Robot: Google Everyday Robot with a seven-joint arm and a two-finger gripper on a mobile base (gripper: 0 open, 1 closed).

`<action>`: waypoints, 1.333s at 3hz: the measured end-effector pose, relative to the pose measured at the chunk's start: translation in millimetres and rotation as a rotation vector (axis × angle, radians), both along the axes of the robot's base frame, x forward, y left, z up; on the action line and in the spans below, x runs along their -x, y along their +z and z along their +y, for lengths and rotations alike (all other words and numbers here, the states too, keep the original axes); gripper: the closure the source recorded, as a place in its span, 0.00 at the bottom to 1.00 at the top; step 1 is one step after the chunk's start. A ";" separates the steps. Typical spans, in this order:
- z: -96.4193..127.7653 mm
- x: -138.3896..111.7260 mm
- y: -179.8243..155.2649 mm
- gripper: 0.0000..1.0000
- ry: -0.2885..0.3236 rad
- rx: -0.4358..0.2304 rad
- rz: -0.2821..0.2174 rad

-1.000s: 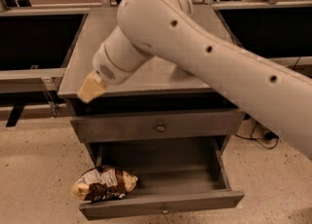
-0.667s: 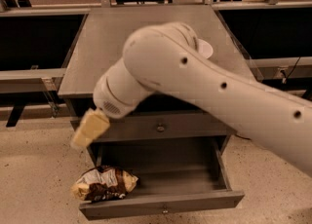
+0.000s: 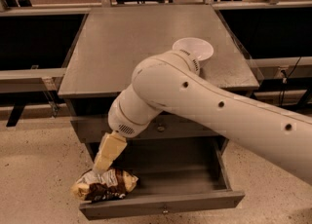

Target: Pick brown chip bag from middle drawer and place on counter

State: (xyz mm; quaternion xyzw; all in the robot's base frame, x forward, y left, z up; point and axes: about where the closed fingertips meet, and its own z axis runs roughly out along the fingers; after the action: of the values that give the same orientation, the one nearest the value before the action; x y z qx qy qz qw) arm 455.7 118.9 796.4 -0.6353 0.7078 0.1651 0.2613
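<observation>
Down at the left front corner of the pulled-out wide grey wooden middle drawer lies the crinkly dark-brown chip bag with tan ends, left end poking past the drawer side. Cream two-finger gripper points down, tip touching the bag's top edge; open or closed, cannot tell. Thick white arm crosses the cabinet front from the right. Flat matte grey counter holds a white bowl near its right edge. Speckled beige floor; dark benches flank the cabinet on both sides.
</observation>
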 end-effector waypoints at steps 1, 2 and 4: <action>-11.5 8.2 -73.6 0.00 0.114 0.064 0.055; -30.0 25.9 -146.7 0.00 0.342 0.111 0.062; -24.4 19.7 -157.4 0.00 0.395 0.120 0.080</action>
State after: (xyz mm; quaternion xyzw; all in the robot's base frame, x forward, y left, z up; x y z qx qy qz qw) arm 436.0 94.5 639.0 -0.7690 0.5878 0.1957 0.1575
